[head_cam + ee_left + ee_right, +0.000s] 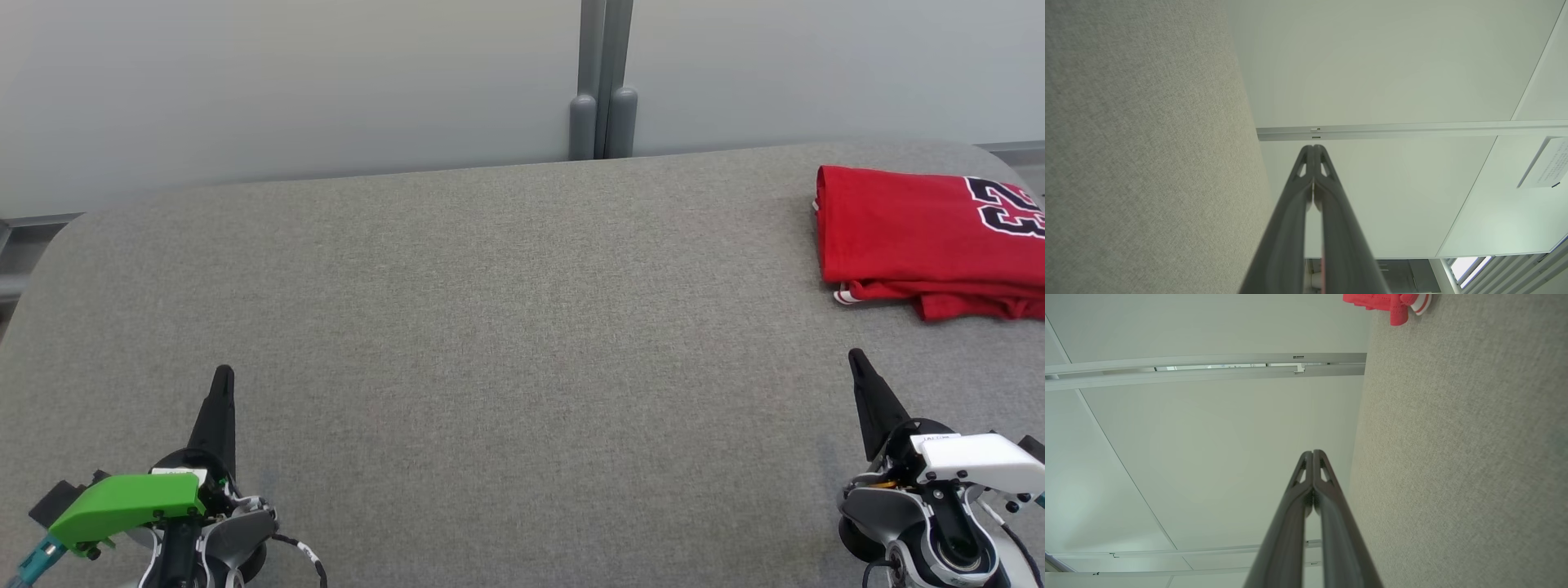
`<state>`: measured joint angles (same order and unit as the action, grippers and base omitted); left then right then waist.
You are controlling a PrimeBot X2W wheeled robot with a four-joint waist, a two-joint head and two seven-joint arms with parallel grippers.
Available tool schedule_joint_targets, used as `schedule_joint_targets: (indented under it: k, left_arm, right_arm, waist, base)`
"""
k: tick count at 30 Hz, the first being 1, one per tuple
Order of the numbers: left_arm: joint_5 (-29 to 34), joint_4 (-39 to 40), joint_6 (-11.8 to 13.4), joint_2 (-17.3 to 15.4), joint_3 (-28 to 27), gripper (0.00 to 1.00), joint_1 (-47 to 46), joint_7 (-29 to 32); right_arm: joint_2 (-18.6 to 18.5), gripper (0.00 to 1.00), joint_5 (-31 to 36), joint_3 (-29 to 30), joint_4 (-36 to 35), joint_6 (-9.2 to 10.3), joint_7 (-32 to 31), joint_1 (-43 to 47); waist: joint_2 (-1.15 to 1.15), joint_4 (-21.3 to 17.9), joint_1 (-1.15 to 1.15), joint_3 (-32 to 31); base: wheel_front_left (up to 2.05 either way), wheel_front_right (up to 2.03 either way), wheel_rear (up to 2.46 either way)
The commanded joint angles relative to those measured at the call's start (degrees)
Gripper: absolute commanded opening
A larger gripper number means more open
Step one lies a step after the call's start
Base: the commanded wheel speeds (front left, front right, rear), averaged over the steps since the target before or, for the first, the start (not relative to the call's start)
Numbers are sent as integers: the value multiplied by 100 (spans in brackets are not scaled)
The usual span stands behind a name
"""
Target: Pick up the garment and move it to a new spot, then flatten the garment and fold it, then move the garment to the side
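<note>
Folded red garment (914, 233) on grey table (490, 310), far right, left gripper (222, 377) and right gripper (857, 359) pinched closed and empty, right one nearer the garment, not touching, grey post (602, 90) behind

FREE: grey table (490, 327) centre/left | BLOCKED: folded garment (914, 237) (far right corner)

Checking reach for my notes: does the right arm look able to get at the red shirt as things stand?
Probably yes. The shirt lies folded just beyond the right gripper, with only grey table surface between them. The shut jaws would need opening first.
</note>
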<state>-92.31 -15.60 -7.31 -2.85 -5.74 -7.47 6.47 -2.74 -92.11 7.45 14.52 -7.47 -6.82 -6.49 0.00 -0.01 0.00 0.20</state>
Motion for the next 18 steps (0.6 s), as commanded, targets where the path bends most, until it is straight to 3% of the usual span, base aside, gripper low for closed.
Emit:
schedule_joint_targets:
  k: [1,18]
  left_arm:
    - [-8,9,-36,1,-21,0,-70,-4]
    - [-8,10,-36,1,-20,0,-70,-4]
  right_arm:
    - [-27,0,-27,-4,12,-4,-12,-60]
    - [-27,0,-28,-4,12,-3,-12,-60]
  waist:
    - [0,0,0,0]
    - [0,0,0,0]
  base:
    - [0,0,0]
    - [0,0,0]
